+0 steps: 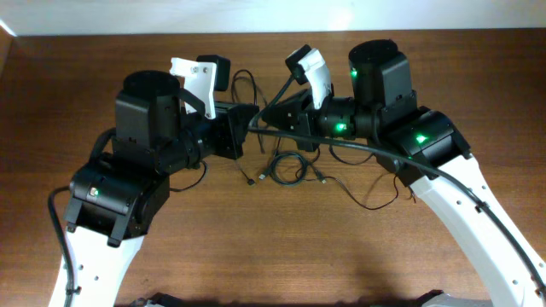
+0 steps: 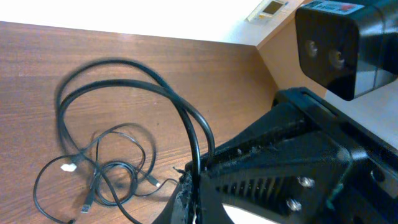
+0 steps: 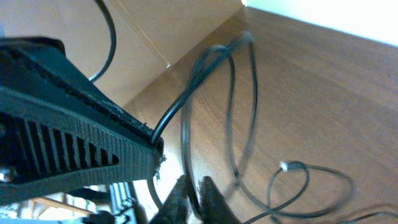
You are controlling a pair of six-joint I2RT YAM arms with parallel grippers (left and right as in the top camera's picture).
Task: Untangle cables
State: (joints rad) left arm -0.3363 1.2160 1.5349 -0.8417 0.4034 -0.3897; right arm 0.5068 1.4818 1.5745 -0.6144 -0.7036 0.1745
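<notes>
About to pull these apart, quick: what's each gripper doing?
Left gripper: shut on the looped cable.
Right gripper: shut on a cable strand.

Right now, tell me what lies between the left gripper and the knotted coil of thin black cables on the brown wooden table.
Left wrist view: between left gripper and coil, the looped black cable and one small plug end.
</notes>
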